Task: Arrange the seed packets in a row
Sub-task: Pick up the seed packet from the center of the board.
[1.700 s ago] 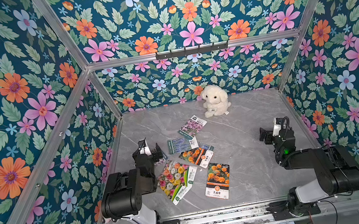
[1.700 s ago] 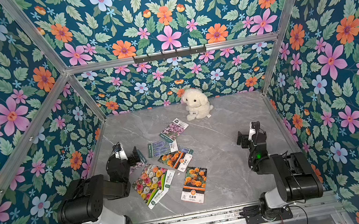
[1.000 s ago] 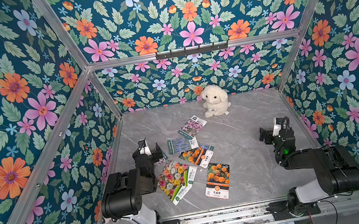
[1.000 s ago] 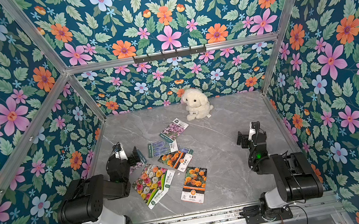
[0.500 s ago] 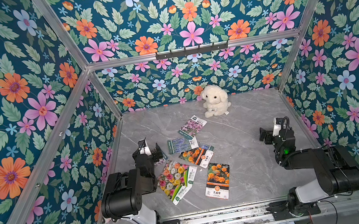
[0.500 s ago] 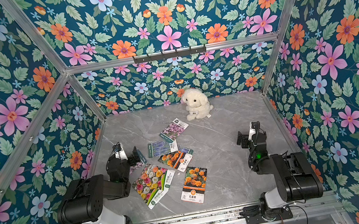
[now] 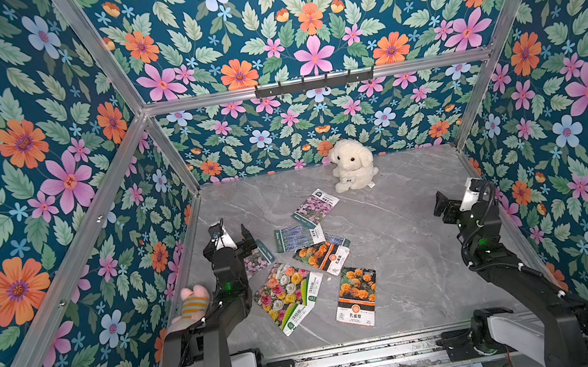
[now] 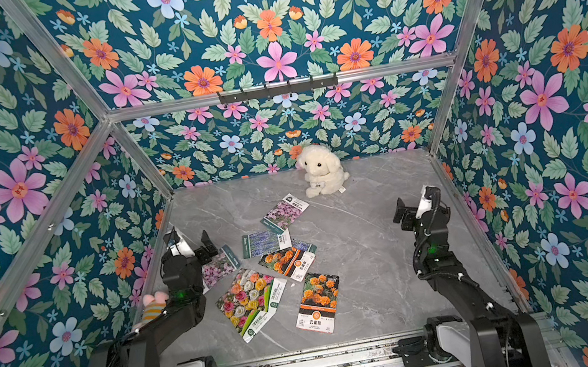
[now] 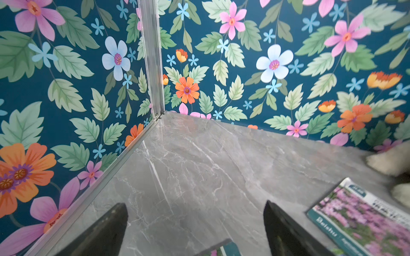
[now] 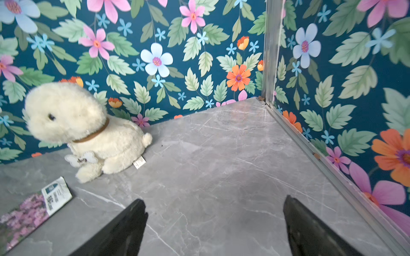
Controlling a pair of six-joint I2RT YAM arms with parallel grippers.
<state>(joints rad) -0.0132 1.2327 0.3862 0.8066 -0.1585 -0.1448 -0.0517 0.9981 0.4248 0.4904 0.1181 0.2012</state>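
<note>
Left gripper and right gripper both wide, empty; I'd pinch the pink-purple packet just beneath left's fingers by its edge, since it's flat and glossy.

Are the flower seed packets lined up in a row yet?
Not yet. Nothing looks done: the seed packets lie scattered and overlapping on the grey table. Nothing is in hand: the left gripper and right gripper are both open and empty. Every packet is left to line up.
</note>
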